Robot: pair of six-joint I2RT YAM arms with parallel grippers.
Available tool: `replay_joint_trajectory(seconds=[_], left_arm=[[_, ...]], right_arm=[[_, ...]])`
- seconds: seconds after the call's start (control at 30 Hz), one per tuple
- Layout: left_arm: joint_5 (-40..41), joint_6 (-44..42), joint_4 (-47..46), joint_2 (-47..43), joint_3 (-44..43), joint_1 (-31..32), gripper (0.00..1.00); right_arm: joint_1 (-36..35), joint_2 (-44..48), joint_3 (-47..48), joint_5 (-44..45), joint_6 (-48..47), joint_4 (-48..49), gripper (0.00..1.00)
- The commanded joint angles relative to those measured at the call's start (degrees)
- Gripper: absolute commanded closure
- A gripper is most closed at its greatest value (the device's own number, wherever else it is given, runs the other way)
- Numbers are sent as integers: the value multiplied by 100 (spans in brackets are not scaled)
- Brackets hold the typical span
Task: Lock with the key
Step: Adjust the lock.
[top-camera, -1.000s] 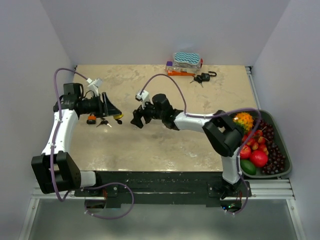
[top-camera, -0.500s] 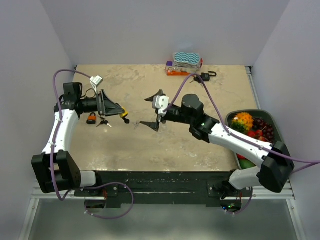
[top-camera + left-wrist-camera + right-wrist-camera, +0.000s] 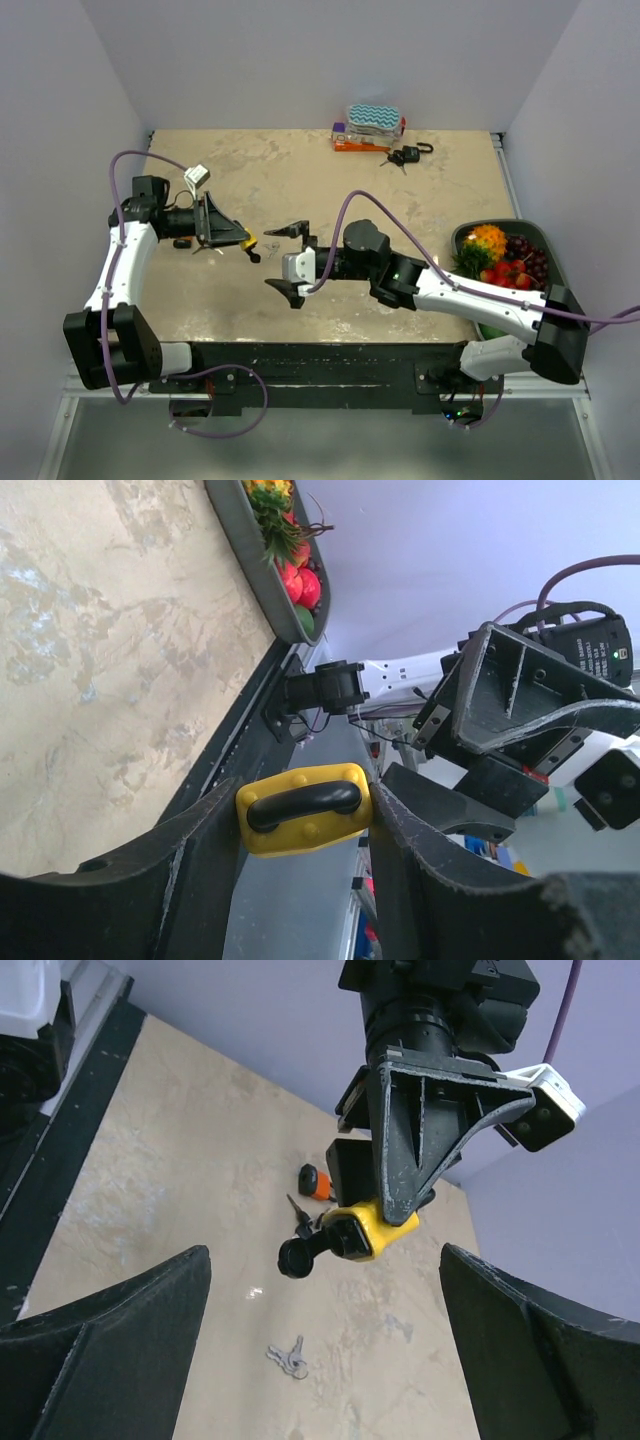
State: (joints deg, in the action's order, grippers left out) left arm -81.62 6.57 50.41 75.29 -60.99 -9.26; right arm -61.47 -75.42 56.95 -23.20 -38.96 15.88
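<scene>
Standing at the near edge, one notes the left tool (image 3: 236, 234) clamped on a yellow padlock (image 3: 305, 807), a finger pressed on each flank. The lock is held in the air above the bench (image 3: 330, 190), left of centre. A dark part projects from the yellow body toward the right arm and slightly downward, so the lock's long axis runs roughly across the bench. The right tool (image 3: 284, 258) faces it with fingers spread fully apart and nothing between them. A gap separates it from the lock.

A small set of silver keys (image 3: 290, 1358) lies flat on the bench, below the held padlock and ahead of the right tool, low in that wrist's view. An orange padlock (image 3: 316, 1181) with its own keys sits on the bench behind the left tool.

Assessment: the lock is presented, but the key is not yet in hand. The right arm is free and is the one placed to go for the key, which calls for a reach forward. Which key fits cannot be told.
</scene>
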Motion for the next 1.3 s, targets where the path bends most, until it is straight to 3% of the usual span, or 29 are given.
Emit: replay_joint_trajectory(seconds=[0.0, 0.43, 0.6, 0.93, 1.27], left_arm=[[-1286, 11, 188, -313, 78, -32, 100], [-1444, -24, 408, -453, 184, -24, 100], [-1435, -42, 434, -524, 228, -32, 100], [-1400, -6, 443, -585, 290, -32, 100], [-1312, -42, 469, -708, 412, -32, 100]], right_arm=[[-216, -113, -52, 483, -604, 363, 1], [-462, -553, -298, 1115, -1184, 1057, 6], [-471, -571, -369, 1274, -1202, 1365, 21], [-471, -729, -237, 1160, -1132, 1515, 27], [-480, -738, -96, 1090, -1078, 1462, 50]])
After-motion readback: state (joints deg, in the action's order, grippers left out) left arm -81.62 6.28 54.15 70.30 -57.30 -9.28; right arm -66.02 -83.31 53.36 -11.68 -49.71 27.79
